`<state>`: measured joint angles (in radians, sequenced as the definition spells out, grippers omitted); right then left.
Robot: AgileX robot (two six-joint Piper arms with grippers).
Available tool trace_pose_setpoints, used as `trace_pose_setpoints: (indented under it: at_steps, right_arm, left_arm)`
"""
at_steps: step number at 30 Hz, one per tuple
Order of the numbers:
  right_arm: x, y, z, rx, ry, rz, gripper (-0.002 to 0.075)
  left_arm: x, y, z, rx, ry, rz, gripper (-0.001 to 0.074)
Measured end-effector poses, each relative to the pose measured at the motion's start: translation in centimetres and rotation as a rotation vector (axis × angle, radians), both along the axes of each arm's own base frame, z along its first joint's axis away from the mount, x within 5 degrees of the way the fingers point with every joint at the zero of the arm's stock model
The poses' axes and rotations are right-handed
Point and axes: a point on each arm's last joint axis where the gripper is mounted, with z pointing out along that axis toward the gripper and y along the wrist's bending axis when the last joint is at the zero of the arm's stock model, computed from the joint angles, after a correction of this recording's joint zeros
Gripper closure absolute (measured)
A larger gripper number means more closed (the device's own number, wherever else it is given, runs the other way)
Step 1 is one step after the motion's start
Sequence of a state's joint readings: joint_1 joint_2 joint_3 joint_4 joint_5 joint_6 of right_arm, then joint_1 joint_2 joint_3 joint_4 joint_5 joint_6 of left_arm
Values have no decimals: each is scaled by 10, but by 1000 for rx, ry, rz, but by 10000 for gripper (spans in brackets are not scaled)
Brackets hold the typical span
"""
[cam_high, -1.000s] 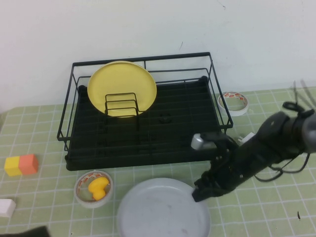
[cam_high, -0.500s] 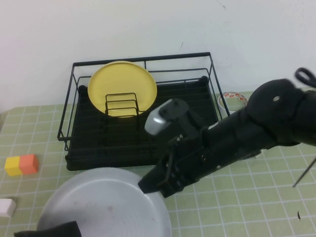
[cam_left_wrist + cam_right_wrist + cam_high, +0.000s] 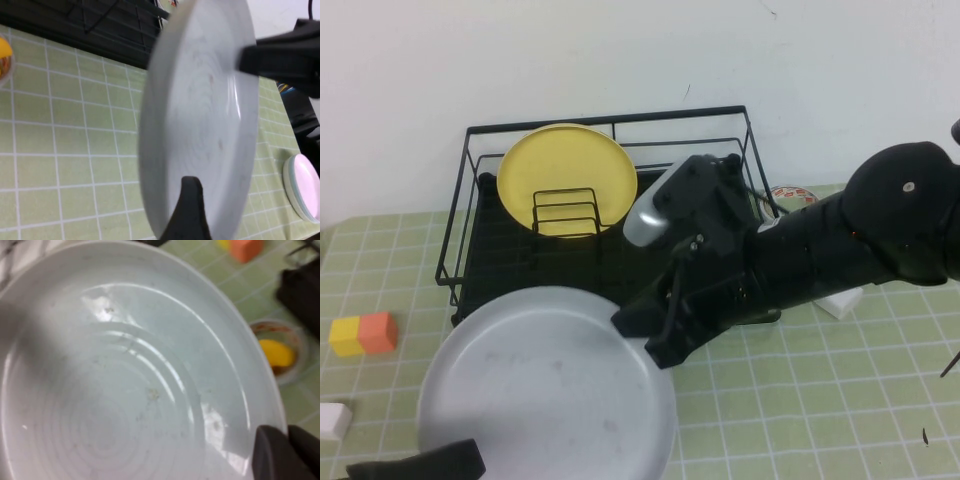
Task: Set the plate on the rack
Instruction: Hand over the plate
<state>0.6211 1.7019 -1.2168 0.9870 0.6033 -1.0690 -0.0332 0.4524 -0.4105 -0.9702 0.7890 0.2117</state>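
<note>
Plate point(image 3: 545, 385): lower-left of frame, lifted, tilted, just in front of the rack point(image 3: 610, 240).
Right end effector point(image 3: 645, 340): clenched on the plate's right rim, nearer arm.
Left end effector point(image 3: 420, 467): released, spread at the plate's bottom edge.
Rack: up-frame from the plate.

Plates: grey plate point(image 3: 545, 390), yellow plate point(image 3: 567, 178), a stack with a pink one on top. 1 rack point(image 3: 610, 200). 2 tape rolls. 2 grippers.

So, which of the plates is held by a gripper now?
The grey plate, lifted before the rack; the right gripper pinches its rim. The yellow plate stands untouched inside.
</note>
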Motion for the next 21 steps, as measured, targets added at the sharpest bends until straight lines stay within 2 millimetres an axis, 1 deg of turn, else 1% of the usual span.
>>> trace_pose_setpoints:
  at_steps: [5,12,16,21]
  right_arm:
    - [6,-2,0,-14,-60,-40,717]
    - [6,-1,1,-6,-54,-37,717]
    - [2,2,3,40,-22,-5,717]
    - [-5,9,12,153,-7,70,717]
  left_arm:
    - [0,0,0,21,-19,-12,203]
    - [3,4,-1,100,-77,-1,203]
    - [5,6,0,134,-110,21,203]
    - [8,8,2,154,-148,47,203]
